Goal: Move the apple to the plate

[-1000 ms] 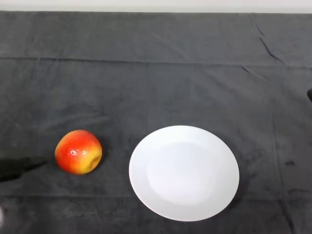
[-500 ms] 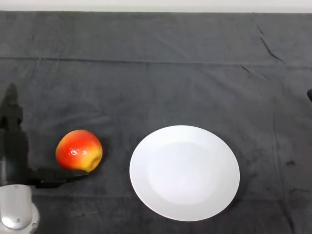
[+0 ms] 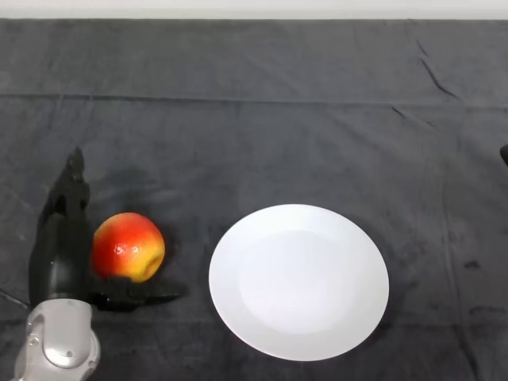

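Observation:
A red and yellow apple (image 3: 128, 247) lies on the dark cloth at the left. A white plate (image 3: 299, 280) lies empty to its right, a small gap between them. My left hand (image 3: 62, 258) is at the apple's left side, open. Its fingers (image 3: 71, 194) reach up along the apple's left side and its thumb (image 3: 143, 293) lies under the apple's near side. The palm is right against the apple, but the fingers are not curled round it.
The dark cloth (image 3: 262, 127) covers the whole table, with folds at the far right. A small dark object (image 3: 504, 154) shows at the right edge.
My hand has come in from the lower left and moved right, up to the apple. Its fingers and thumb now bracket the apple, which has barely shifted.

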`<state>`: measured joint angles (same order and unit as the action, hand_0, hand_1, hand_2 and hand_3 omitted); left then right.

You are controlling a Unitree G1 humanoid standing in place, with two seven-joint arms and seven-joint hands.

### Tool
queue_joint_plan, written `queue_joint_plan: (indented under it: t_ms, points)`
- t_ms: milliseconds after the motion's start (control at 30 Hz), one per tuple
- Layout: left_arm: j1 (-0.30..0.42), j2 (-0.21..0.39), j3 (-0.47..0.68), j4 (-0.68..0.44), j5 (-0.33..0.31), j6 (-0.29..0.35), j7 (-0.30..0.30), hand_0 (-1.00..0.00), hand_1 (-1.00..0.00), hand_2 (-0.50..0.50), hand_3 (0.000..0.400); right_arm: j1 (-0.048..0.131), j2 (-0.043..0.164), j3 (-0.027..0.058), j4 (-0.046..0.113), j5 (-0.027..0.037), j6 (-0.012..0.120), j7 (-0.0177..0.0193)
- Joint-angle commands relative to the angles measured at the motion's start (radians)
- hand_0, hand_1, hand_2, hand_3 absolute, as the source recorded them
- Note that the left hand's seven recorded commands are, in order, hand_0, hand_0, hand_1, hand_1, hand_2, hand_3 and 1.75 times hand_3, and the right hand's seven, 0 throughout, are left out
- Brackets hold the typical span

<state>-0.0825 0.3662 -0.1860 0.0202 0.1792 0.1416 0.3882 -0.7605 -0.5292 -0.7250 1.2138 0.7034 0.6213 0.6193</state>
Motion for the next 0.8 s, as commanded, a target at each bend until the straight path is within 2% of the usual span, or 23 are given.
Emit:
queue_joint_plan:
  t_ms: [33,467,800]
  points:
    - [-0.05,0.015,-0.005,0.046,-0.002,-0.027,-0.003,-1.0,-1.0,0.0,0.4,-0.009,-0.022,-0.0055,-0.019,0.0024,-0.008,-0.0053]
    - [-0.05,0.026,-0.003,0.01,-0.017,0.005,-0.002,-1.0,-1.0,0.0,0.4,-0.009,-0.022,-0.0054,-0.019,0.0028,-0.008,-0.0057]
    - [-0.091,0.023,-0.011,-0.165,0.007,0.151,0.005,-1.0,-1.0,0.0,0.4,-0.009,-0.022,-0.0053,-0.019,0.0031,-0.007,-0.0058]
